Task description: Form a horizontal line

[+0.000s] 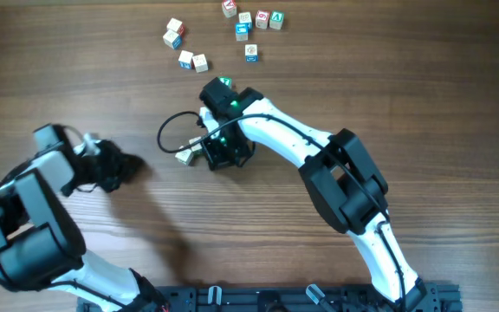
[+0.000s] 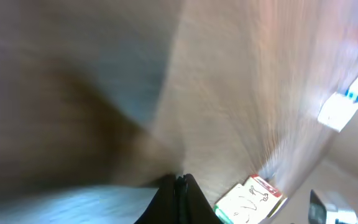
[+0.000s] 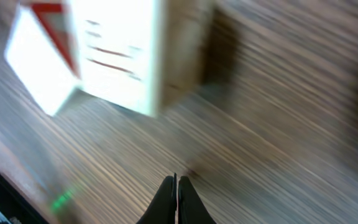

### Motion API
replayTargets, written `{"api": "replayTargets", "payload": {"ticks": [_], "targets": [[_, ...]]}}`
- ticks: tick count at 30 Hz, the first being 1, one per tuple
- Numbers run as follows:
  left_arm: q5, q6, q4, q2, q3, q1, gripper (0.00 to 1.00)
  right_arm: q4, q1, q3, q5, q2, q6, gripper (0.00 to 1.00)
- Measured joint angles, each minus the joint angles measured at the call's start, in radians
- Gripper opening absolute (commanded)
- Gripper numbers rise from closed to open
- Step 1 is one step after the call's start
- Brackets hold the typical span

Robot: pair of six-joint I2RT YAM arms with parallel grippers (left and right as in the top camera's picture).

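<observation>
a: where's the horizontal line?
b: pale cubes on the table, just beside the right gripper; too blurred to count them.
a: and the fingers?
b: both pairs closed tight, holding nothing. the right gripper hangs near the line, not touching it.

Smeared by blur in the right wrist view, clipped at the top: pale wooden block with red corner. Overhead, tucked partly under black right gripper: pale wooden letter cubes, count unclear.
</observation>
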Motion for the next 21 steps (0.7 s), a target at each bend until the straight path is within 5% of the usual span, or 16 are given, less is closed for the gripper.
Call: {"api": "replayTargets", "payload": {"ticks": [21], "targets": [[0.000, 0.000, -0.048, -0.002, 0.002, 0.072, 0.04, 0.284, 0.037, -0.001, 0.005, 0.000, 0.026, 0.04]]}}
